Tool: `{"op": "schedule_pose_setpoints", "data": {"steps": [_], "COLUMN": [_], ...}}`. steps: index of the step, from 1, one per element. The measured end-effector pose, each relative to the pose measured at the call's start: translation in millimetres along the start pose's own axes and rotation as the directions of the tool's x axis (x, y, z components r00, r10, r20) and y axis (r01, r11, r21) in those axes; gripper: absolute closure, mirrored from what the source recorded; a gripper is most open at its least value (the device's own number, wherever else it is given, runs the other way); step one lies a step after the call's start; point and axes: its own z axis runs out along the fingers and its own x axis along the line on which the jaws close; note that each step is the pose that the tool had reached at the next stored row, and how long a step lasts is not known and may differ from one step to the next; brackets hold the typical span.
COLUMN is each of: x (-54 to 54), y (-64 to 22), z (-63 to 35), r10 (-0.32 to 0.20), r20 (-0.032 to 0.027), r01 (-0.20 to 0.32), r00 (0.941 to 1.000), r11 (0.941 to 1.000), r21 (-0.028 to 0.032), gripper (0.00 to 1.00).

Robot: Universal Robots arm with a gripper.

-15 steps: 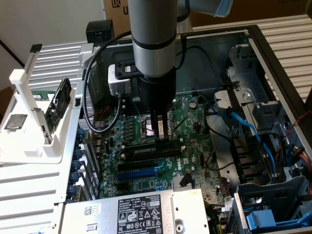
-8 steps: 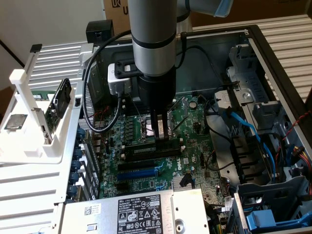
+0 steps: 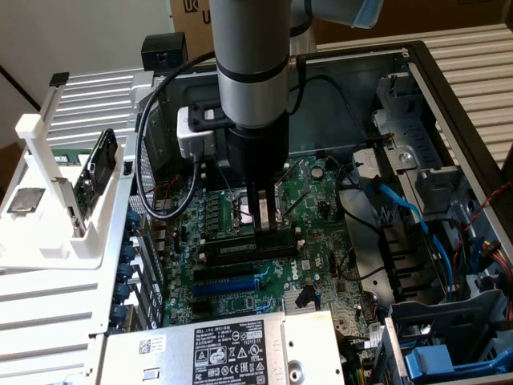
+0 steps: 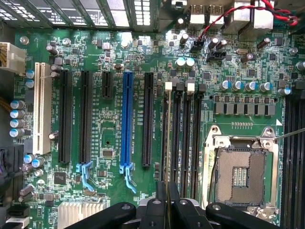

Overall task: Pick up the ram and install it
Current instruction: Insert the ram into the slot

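Wrist view looks straight down the gripper (image 4: 167, 192), whose two black fingers (image 4: 160, 200) are pressed almost together, pinching the ram (image 4: 167, 143). From here the ram is seen edge-on, as a thin olive-brown line. It runs along the memory slot closest to the long black card slots, with that slot's white end clip (image 4: 167, 86) at its far end. Whether it is fully seated I cannot tell.

Around it lies the matt green circuit board (image 4: 109, 129), studded with small silver-topped cylinders. It also carries one glossy blue card slot (image 4: 126, 119), one cream plastic slot (image 4: 42, 109) and the square metal-framed processor socket (image 4: 240, 176), open and gridded with pins. A ribbed silver heat sink (image 4: 81, 210) sits near the gripper's base.

Exterior view shows the broad side instead. The ram (image 3: 240, 246) is a long, dark, low strip with chips along its face, standing on the board directly under the gripper (image 3: 263, 224). This view also takes in the grey arm reaching down into the open metal computer case (image 3: 449, 104), with blue cables (image 3: 417, 216) on the exterior view's right. A labelled power supply (image 3: 232, 349) sits at the near edge. On the exterior view's left, a white plastic rack (image 3: 48, 233) stands outside the case and carries a square silver chip (image 3: 26, 200) – well apart from the ram
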Motion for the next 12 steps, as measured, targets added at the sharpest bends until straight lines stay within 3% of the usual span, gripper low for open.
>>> {"op": "schedule_pose_setpoints", "data": {"steps": [12], "x": [0.0], "y": [0.1], "z": [3.9], "r10": [0.0], "r20": [0.0], "r01": [0.0], "r00": [1.0], "r11": [1.0], "r21": [0.0], "gripper": [0.87]}}
